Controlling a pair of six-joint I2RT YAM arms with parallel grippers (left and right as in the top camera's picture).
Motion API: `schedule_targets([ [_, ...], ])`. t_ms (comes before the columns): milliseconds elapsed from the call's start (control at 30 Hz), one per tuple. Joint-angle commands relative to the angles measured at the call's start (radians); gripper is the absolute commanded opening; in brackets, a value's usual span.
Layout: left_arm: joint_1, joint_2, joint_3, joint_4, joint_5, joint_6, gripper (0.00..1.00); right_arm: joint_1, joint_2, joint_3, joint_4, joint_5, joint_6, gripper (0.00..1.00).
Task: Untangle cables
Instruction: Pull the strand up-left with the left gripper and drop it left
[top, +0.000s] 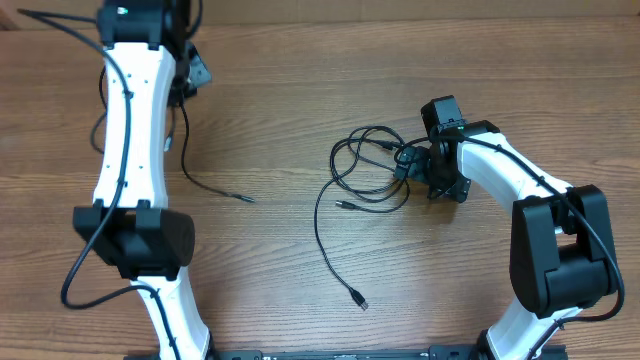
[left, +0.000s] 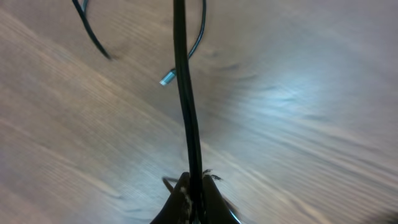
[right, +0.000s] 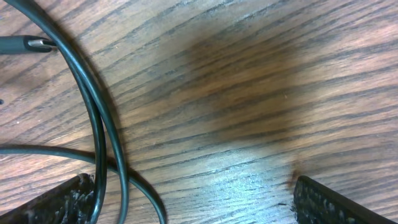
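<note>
We see two arms, the left arm (top: 128, 140) and the right arm (top: 500, 165), each built of smooth white shell links joined by bulky black joint housings. Thin black wires (top: 66, 280) trail along them. The right pincer (right: 189, 186) has black, rough-textured fingers (right: 339, 202).

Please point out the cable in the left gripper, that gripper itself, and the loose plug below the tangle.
held cable (left: 185, 93): left wrist view, middle of its straight stretch.
left gripper (left: 194, 190): left wrist view, between its shut fingertips.
loose plug (top: 360, 300): overhead view, the strand's free tip.
</note>
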Motion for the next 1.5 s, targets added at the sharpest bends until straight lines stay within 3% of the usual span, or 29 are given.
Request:
schedule_targets([
  [0, 0.027, 0.061, -0.096, 0.029, -0.113, -0.011, 0.04, -0.003, -0.017, 0.008, -0.002, -0.005, 0.002, 1.0],
  [333, 0.226, 0.134, -0.195, 0.137, -0.111, -0.019, 0.04, -0.003, -0.017, 0.008, 0.014, -0.006, 0.002, 1.0],
  [533, 0.347, 0.134, -0.195, 0.16, 0.022, -0.021, 0.04, -0.003, -0.017, 0.008, 0.021, -0.006, 0.002, 1.0],
  [700, 0.383, 0.134, -0.195, 0.157, 0.063, -0.017, 0.04, -0.003, -0.017, 0.008, 0.022, -0.006, 0.002, 1.0],
  [933, 0.366, 0.134, -0.195, 0.169, 0.101, 0.06, 0.05, -0.003, -0.017, 0.008, 0.024, -0.006, 0.002, 0.93],
  [967, 0.365, 0.134, -0.195, 0.177, 0.101, 0.065, 0.11, -0.003, -0.018, 0.008, 0.024, -0.006, 0.002, 0.93],
  [1067, 0.365, 0.134, -0.192, 0.187, 0.109, 0.067, 0.45, -0.003, -0.017, 0.008, 0.025, -0.006, 0.002, 0.93],
  [1300, 0.325, 0.125, -0.065, 0.096, 0.349, 0.219, 0.49, -0.014, -0.018, 0.008, 0.052, -0.135, 0.002, 0.97],
  [1467, 0.213, 0.125, 0.0, 0.042, 0.511, 0.338, 0.46, -0.061, -0.018, 0.008, 0.053, -0.259, -0.012, 0.94],
])
